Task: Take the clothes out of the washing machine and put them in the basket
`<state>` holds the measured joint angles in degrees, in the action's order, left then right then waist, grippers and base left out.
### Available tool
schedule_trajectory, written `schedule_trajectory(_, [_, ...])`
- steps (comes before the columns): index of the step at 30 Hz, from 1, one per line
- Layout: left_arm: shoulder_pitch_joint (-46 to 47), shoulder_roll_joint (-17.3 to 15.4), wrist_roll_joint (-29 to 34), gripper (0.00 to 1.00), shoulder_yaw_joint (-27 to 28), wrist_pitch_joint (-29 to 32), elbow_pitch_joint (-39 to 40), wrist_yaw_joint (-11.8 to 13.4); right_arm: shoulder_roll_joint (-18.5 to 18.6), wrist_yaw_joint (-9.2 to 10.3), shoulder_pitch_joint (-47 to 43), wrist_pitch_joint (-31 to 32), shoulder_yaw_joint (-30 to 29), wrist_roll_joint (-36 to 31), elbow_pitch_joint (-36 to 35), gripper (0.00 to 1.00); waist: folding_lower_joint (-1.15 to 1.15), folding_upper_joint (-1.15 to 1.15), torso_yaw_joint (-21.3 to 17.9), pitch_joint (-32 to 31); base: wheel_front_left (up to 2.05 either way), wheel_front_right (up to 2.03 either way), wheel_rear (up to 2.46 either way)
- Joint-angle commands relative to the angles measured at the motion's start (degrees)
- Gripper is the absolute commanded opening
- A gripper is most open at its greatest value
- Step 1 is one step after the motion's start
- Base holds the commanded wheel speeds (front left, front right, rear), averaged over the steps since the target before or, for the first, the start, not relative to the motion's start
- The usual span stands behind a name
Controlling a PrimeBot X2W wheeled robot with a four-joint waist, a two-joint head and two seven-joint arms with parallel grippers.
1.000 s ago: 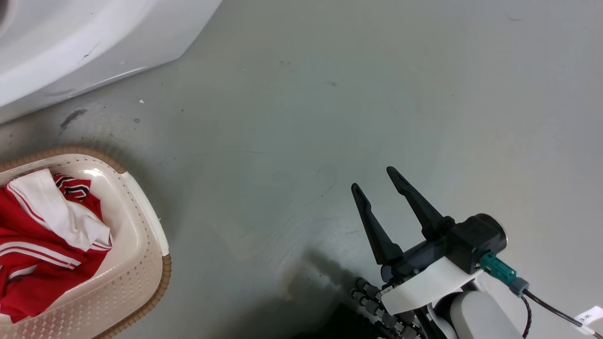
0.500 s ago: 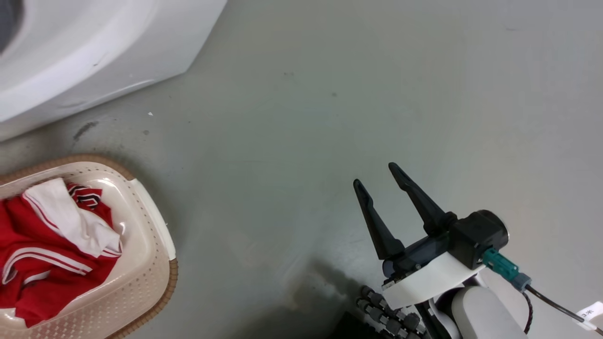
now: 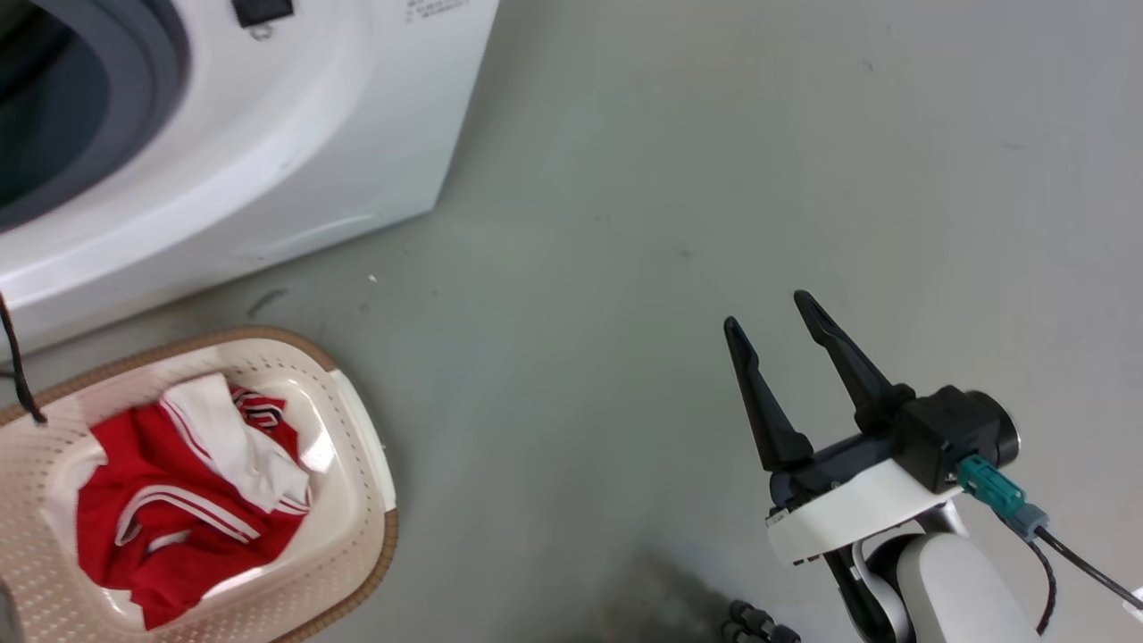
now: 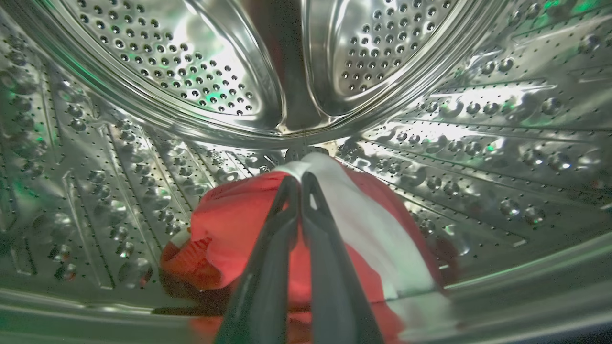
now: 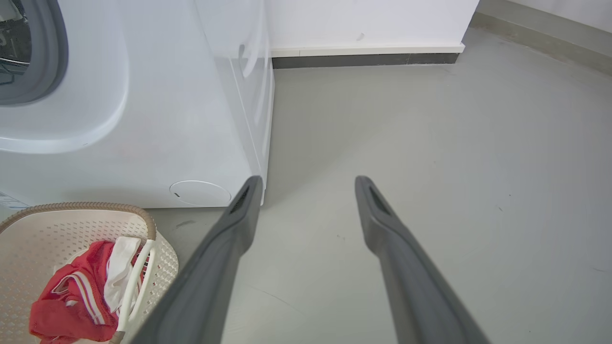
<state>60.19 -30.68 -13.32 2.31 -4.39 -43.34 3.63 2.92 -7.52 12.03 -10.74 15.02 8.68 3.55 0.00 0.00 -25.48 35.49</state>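
Observation:
Inside the perforated steel drum (image 4: 478, 119) of the washing machine (image 3: 312, 134), my left gripper (image 4: 300, 177) is shut on a red and white piece of the clothes (image 4: 239, 224), which peaks at the fingertips and drapes to the drum floor. More red clothes with white stripes (image 3: 161, 509) lie in the cream basket (image 3: 366, 455) on the floor in front of the machine. Off to the right my right gripper (image 3: 766, 310) hangs open over bare floor, holding nothing. The right wrist view looks past my right gripper (image 5: 308, 181) at the basket (image 5: 48, 224), the clothes (image 5: 71, 296) and the machine (image 5: 167, 119).
The grey rubber porthole rim (image 3: 152, 54) shows at the top left. A thin dark cable (image 3: 18, 366) hangs over the basket's left side. Grey floor (image 3: 625, 223) spreads right of the machine to a white wall with a dark skirting (image 5: 363, 59).
The head camera has swung, so the machine's porthole and more of the basket have come into the picture. My right gripper stays open but has risen and turned a little.

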Motion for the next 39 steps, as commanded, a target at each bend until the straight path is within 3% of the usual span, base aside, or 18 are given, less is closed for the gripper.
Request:
schedule_trajectory(1, [-1.06, 0.53, -0.42, 0.0, -0.06, -1.44, -0.75, -0.59, -0.08, 0.06, -0.89, 0.29, -0.56, -0.19, -0.37, 1.0, 0.0, 0.0, 1.93, -3.53, 0.0, 0.0, 0.0])
schedule_trajectory(9, [-6.21, 3.69, -2.06, 0.0, -0.88, -9.27, -6.03, -3.66, -0.08, 0.06, -4.0, 2.36, -3.37, -1.88, -1.75, 1.0, 0.0, 0.0, 4.67, -12.08, 0.0, 0.0, 0.0])
schedule_trajectory(15, [-10.97, 6.3, -2.74, 0.0, -0.55, -10.83, -5.93, -5.05, -0.07, 0.06, -6.35, 4.1, -4.83, -2.99, -2.6, 1.0, 0.0, 0.0, 6.82, -18.74, 0.0, 0.0, 0.0])
schedule_trajectory(29, [-25.48, 11.02, -1.76, 0.0, 1.0, -10.87, 6.2, -8.08, -0.08, 0.06, -12.28, 7.36, -7.14, -4.09, -4.49, 1.0, 0.0, 0.0, 10.5, -31.69, 0.0, 0.0, 0.0])
schedule_trajectory(39, [-36.69, 15.42, -0.46, 0.0, -1.32, -10.23, 20.0, -6.84, -0.08, 0.06, -16.06, 9.0, -10.24, -4.82, -7.3, 1.0, 0.0, 0.0, 14.57, -36.33, 0.0, 0.0, 0.0])
